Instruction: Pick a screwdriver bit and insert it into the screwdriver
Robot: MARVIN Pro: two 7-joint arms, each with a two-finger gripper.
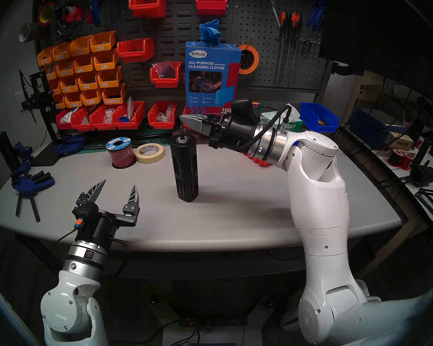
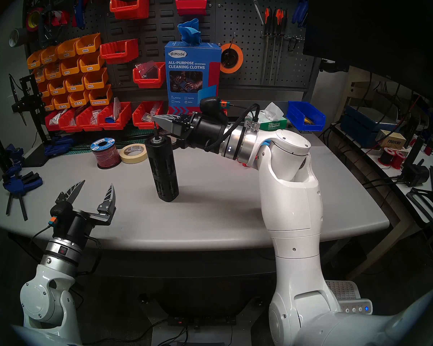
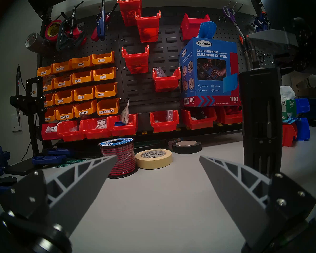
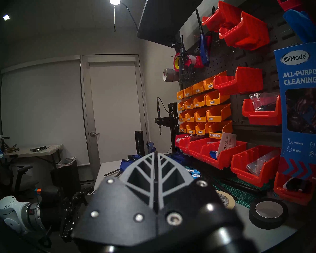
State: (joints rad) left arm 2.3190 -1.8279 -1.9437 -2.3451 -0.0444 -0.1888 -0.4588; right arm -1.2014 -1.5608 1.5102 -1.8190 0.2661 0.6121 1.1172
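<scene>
Nearest the head camera is the left gripper [image 1: 117, 191], raised over the counter's [image 1: 235, 213] front edge with its fingers spread wide and nothing between them. Further in, the screwdriver [image 1: 184, 168] stands upright on the counter, leaning slightly. The right gripper [image 1: 183, 118] reaches in level from the right, fingers pressed together on the screwdriver bit [image 1: 181, 130], which hangs straight down from the tips into the silver-ringed socket on top. The bit's long axis lines up with the cylinder's, so the coming move is probably a plain push downward; the right arm is the nearer one, and is already on it.

The other head view agrees: bit [image 2: 155, 130] vertical, its lower end at the socket (how deep it sits cannot be told).

From the left wrist, the open fingers [image 3: 91, 174] frame bare counter, with the screwdriver [image 3: 259, 119] standing ahead and to the right, nearer than a masking tape roll [image 3: 153, 158] and a wire spool [image 3: 119, 155].

From the right wrist, the two fingers [image 4: 144, 172] meet along a closed seam; the bit itself is hidden below them.
</scene>
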